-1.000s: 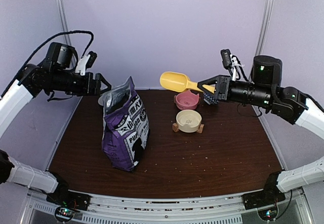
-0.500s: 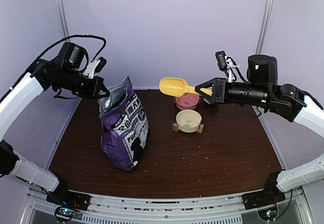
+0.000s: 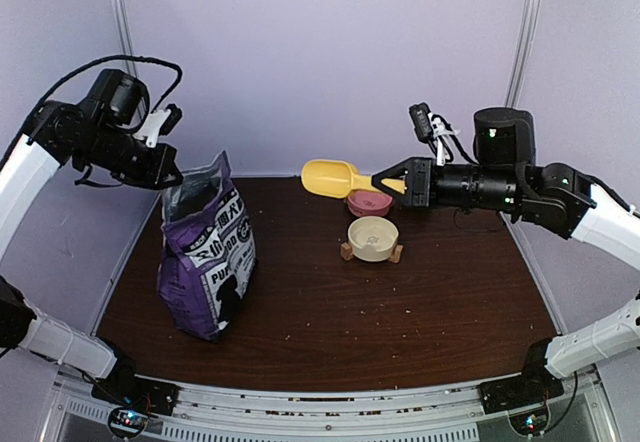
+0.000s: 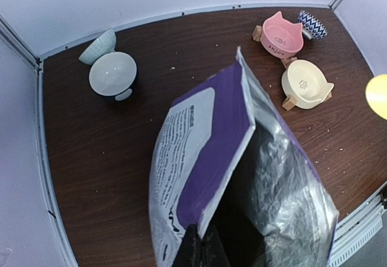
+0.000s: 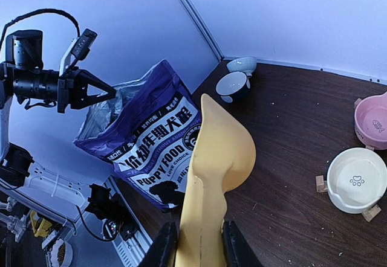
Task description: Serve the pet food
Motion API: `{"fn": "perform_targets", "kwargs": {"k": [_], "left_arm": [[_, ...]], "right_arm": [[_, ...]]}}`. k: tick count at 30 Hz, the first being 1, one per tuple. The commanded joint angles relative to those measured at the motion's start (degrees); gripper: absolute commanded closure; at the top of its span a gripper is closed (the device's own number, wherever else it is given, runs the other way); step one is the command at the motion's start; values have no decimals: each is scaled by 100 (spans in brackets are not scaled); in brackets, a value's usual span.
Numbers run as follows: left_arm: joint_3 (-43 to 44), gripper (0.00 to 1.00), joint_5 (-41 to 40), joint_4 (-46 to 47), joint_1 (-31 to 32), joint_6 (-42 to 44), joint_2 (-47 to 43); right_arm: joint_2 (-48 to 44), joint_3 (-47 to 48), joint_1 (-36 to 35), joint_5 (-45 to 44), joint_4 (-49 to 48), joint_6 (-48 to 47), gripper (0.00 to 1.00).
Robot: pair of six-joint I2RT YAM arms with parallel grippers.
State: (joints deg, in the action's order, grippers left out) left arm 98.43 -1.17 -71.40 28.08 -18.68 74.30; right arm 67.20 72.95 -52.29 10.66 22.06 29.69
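Note:
The pet food's purple bag [image 3: 205,262] stands at the left of the table, its top open. Its inside [image 4: 254,218] looks dark and silver-lined, and no kibble shows. My left gripper [image 3: 172,176] is shut on the bag's upper left edge, pinching the rim [image 4: 202,243]. My right gripper [image 3: 400,182] is shut on the handle of a yellow scoop [image 3: 335,177]. It holds the scoop in the air right of the bag, above the bowls. From the right wrist the scoop [image 5: 221,152] looks empty and points toward the bag [image 5: 151,140].
A cream bowl [image 3: 372,237] on a small wooden stand and a pink bowl [image 3: 368,202] sit at centre right. A dark bowl with a white inside [image 4: 112,73], a pale green one [image 4: 100,38] and a blue patterned one [image 4: 312,23] stand along the back edge. Crumbs dot the table.
My left gripper has shut on the bag's top edge and dragged the bag to the left. My right gripper has carried the scoop a little to the left.

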Motion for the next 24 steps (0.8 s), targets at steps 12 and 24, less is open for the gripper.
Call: {"fn": "perform_targets", "kwargs": {"k": [12, 24], "left_arm": [[-1758, 100, 1005, 3294, 1974, -556, -177], [-2782, 100, 1113, 4081, 2131, -1171, -573]], "right_arm": [[-459, -485, -360, -37, -134, 86, 100], [-587, -544, -1112, 164, 74, 113, 100]]}}
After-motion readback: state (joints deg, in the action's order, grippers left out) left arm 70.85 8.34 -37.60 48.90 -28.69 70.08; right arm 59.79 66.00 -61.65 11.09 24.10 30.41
